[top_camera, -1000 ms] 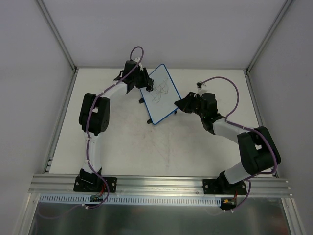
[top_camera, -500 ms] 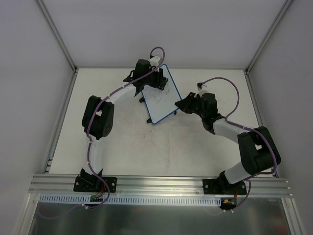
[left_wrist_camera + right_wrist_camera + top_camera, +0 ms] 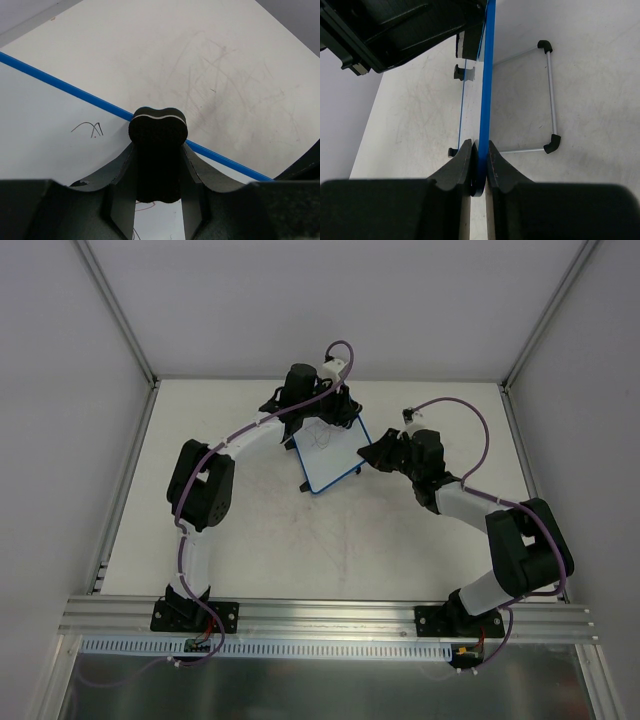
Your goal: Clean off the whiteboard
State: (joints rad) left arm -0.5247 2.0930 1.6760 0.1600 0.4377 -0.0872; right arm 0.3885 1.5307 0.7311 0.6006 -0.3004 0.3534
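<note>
Your right fingers [image 3: 457, 167] pinch the blue edge of the whiteboard [image 3: 330, 465], which stands at the tabletop's [image 3: 250, 530] far middle. Your left fingers [image 3: 120, 185] clamp the eraser [image 3: 157, 145] near its rim — scribbles [image 3: 90, 129] show, so most wiping looks left.

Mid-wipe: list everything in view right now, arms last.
whiteboard: one, white with blue rim, tilted up, far middle of the table
scribbles: a few, dark, on the whiteboard's face
eraser: one, black, at the whiteboard's blue rim
wire frame: one, silver with black corners, on the table under the whiteboard
table: one, white and scuffed, under everything
rail: one, silver, along the table's near edge
left tool: one, black, shut on the eraser
right tool: one, black, shut on the whiteboard's rim
</note>
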